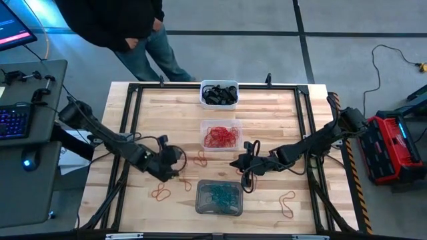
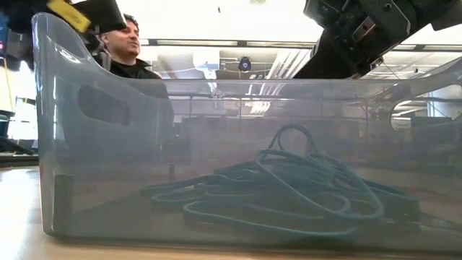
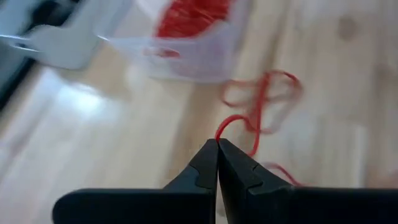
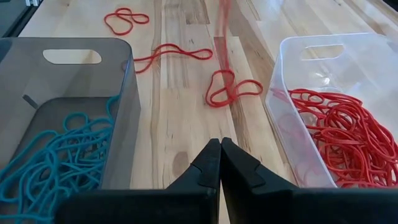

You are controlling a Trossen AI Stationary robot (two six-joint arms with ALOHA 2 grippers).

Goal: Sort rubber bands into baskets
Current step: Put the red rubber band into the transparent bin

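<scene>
Three baskets stand in a row down the table's middle. The white one (image 1: 219, 93) holds black rubber bands, the clear one (image 1: 221, 135) red ones (image 4: 336, 134), the grey one (image 1: 219, 198) teal ones (image 2: 289, 188). Loose red bands lie on the wood (image 1: 161, 194) (image 1: 287, 203) (image 4: 126, 20). My left gripper (image 1: 176, 175) is low over the table left of the grey basket, shut on a red rubber band (image 3: 261, 99). My right gripper (image 4: 219, 142) hovers shut between the clear and grey baskets (image 1: 235, 162), holding nothing. My left gripper pinches one end of the red band (image 3: 225, 127) between its two fingertips, coming slanting down from the table's left. From there the band runs toward the clear basket, its far loops (image 4: 231, 87) lying on the wood. One strand or two in the pinch, I cannot tell.
A person stands at the table's far left corner (image 1: 127, 27) and shows behind the grey basket (image 2: 119, 43). A black frame rail (image 1: 127, 133) runs round the table top. A loose red band lies at the near right (image 1: 267, 213).
</scene>
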